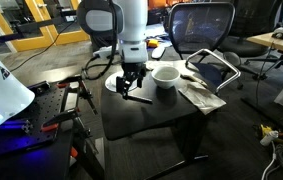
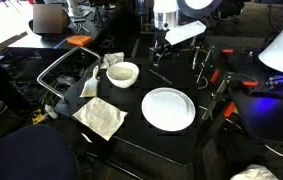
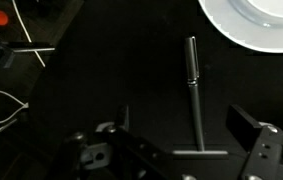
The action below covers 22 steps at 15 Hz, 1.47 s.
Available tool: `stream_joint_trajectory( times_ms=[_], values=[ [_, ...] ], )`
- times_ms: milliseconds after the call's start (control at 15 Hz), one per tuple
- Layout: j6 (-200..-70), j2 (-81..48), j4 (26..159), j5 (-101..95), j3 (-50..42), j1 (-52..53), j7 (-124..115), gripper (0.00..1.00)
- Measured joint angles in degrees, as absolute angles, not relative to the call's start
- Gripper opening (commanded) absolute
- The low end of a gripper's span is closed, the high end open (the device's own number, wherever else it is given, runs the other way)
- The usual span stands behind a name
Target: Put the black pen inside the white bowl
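The black pen (image 3: pixel 192 95) lies flat on the black table, a thin dark stick in the wrist view; it shows faintly in an exterior view (image 2: pixel 161 76). My gripper (image 3: pixel 186 125) is open and hovers just above the pen, with its near end between the two fingers. The gripper also shows in both exterior views (image 1: pixel 131 88) (image 2: pixel 160 50). The white bowl (image 1: pixel 166 75) (image 2: pixel 122 73) stands upright and empty beside the gripper. The flat white plate (image 2: pixel 168 108) (image 3: pixel 251 20) lies close to the pen's far end.
A crumpled paper napkin (image 2: pixel 101 117) lies by the table edge. An office chair (image 1: pixel 201 30) stands past the bowl. Red-handled clamps (image 2: pixel 216 80) and cables (image 3: pixel 1 100) sit on the other side.
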<state>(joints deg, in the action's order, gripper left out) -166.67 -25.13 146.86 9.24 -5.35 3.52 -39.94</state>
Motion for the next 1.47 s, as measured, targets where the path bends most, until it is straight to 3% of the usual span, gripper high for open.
stream_joint_trajectory(
  times_ms=[1133, 1200, 1267, 1467],
  values=[
    [-166.67, -33.07, 139.45, 12.61, -5.12, 3.53, -39.63, 1.00],
    [-166.67, -33.51, 139.14, 12.69, -5.08, 3.53, -39.62, 0.75],
    [-166.67, -33.93, 138.87, 12.73, -5.07, 3.53, -39.62, 0.74],
    [-166.67, -34.87, 138.34, 12.77, -5.07, 3.52, -39.59, 0.50]
  ],
)
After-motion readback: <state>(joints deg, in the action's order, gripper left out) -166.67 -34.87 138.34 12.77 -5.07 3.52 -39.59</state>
